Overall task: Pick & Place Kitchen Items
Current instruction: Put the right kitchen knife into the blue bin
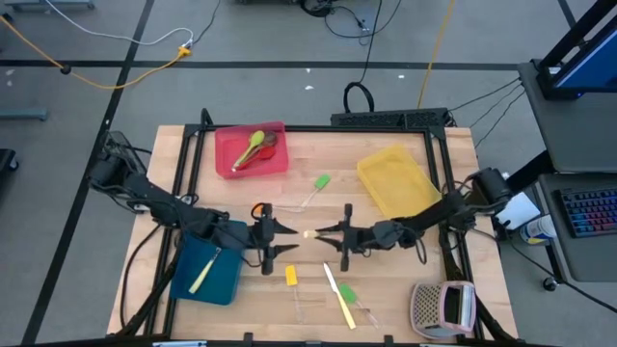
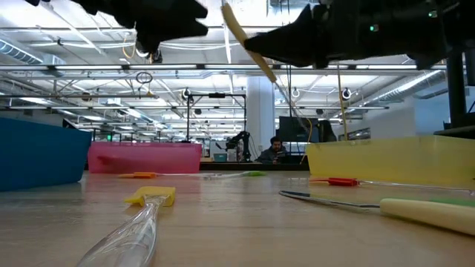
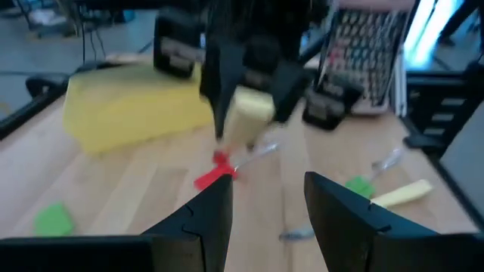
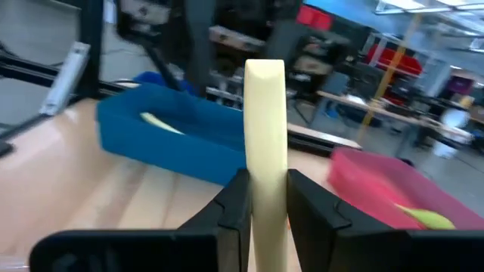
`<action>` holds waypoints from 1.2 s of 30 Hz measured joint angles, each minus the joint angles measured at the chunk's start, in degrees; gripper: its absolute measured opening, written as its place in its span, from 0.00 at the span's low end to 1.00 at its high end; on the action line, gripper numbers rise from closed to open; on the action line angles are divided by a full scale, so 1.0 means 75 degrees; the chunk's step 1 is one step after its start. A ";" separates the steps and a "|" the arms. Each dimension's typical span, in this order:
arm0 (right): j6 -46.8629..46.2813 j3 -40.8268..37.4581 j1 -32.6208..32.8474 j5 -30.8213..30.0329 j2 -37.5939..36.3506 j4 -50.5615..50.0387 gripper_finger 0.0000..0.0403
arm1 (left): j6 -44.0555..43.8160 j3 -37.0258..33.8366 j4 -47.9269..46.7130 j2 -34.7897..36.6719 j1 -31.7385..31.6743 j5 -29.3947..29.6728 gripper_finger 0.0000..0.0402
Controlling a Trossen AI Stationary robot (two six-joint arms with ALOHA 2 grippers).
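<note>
Between the right gripper's fingers, a cream-handled knife is pinched, held above mid-surface. Left gripper faces it nearby, fingers spread, empty. Looks like a handover: left should close squarely on the handle before right releases. Knife's long axis runs tilted off vertical, handle end toward the left gripper.

Cream knife handle, blue tray

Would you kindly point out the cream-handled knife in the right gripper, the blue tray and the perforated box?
cream-handled knife (image 4: 265, 128): right wrist view, middle of its handle.
right gripper (image 4: 263, 198): right wrist view, between its fingertips.
blue tray (image 1: 227, 278): high view, bare floor.
perforated box (image 1: 427, 306): high view, its perforated side.
</note>
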State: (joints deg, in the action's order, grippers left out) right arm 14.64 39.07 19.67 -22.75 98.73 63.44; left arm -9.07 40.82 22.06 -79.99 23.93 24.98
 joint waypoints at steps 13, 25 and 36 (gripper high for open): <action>0.0279 0.1469 -0.0065 0.0496 0.0869 -0.0837 0.14 | 0.0400 0.0000 0.0976 -0.0873 -0.0056 -0.0291 0.42; 0.0417 0.1463 -0.0007 0.0461 0.0869 -0.0949 0.16 | 0.0632 0.0000 0.1073 -0.0987 -0.0007 -0.0239 0.42; 0.1155 0.1469 0.0401 -0.1032 0.0856 -0.1377 0.16 | -0.0316 0.0012 -0.0390 -0.0269 0.0107 0.0119 0.42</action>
State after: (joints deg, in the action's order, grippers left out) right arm 23.30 50.09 22.68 -30.48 105.15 53.11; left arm -11.45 40.91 19.14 -82.01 24.74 25.87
